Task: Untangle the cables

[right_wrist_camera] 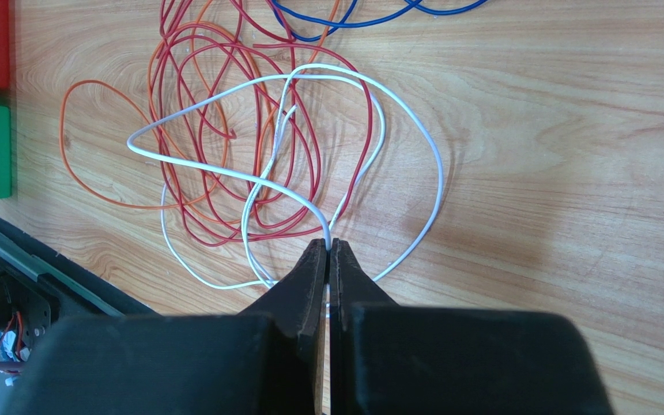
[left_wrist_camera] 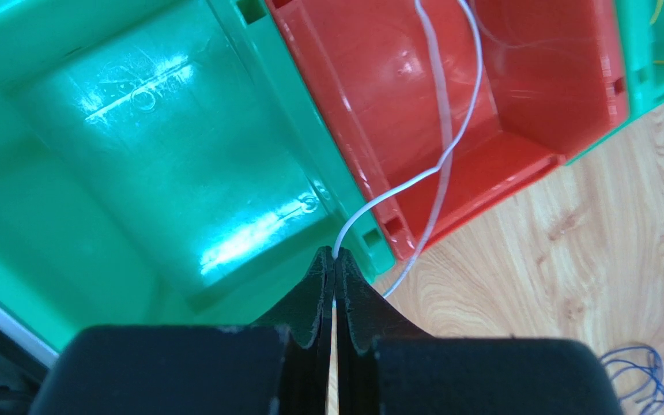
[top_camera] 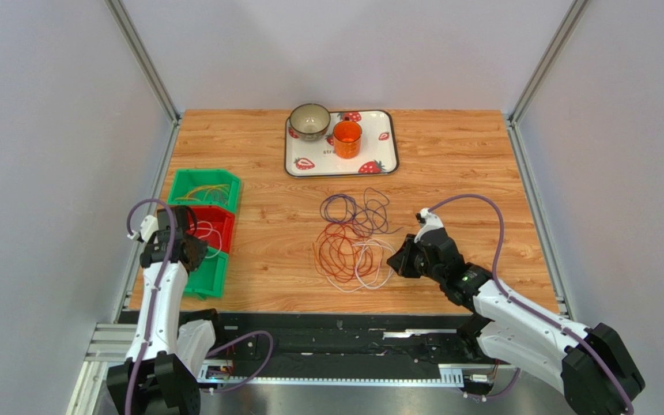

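Mid-sorting: the left gripper (left_wrist_camera: pixel 334 259) pinches a white strand (left_wrist_camera: pixel 396 187) at the nine-o'clock red bin's (left_wrist_camera: pixel 535 95) edge. The right gripper (right_wrist_camera: pixel 328 249) clamps a white loop (right_wrist_camera: pixel 440 177) in the tangle (top_camera: pixel 353 246). That loop probably needs drawing free.

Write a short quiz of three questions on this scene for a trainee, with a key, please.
1. True or false: the right end effector is shut on an orange cable.
2. The white cable in the shut left end effector leads into: A the green bin, B the red bin, C no bin.
3. Fill in: on the tray stand a bowl and an orange ____.
Key: 1 false, it pinches a white cable of the pile; 2 B; 3 cup.
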Motion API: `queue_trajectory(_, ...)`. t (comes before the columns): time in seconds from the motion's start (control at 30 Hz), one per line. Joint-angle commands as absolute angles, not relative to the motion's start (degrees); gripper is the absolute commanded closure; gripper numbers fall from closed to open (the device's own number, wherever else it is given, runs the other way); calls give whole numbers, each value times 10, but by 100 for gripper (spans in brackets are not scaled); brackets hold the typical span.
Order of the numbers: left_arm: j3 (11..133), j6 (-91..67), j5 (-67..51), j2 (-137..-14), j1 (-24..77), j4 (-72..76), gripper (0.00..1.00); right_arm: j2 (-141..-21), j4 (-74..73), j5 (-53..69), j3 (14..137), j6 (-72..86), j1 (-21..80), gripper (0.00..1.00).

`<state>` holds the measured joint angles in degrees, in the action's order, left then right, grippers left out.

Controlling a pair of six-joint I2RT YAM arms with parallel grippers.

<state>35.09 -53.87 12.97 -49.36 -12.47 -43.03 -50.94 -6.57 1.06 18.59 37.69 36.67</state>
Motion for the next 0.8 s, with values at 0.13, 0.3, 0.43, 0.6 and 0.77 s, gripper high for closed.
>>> queue_trajectory(0.13, 460, -512, 148, -501, -129, -447, 100, -510, -51, 4, 205, 373, 365, 100)
queue_trajectory(0.3, 496, -491, 153, -572, -129, -415, 100, -509, -51, 4, 205, 373, 365, 100)
queue_trajectory(0.43, 501, -483, 174, -627, -132, -385, 100, -510, -51, 4, 204, 373, 365, 100)
queue_trajectory(0.6, 493, -497, 176, -673, -141, -338, 100, -511, -51, 4, 205, 373, 365, 100)
queue_trajectory(0.77, 521, -497, 216, -712, -154, -347, 100, -512, -52, 5, 206, 372, 365, 100)
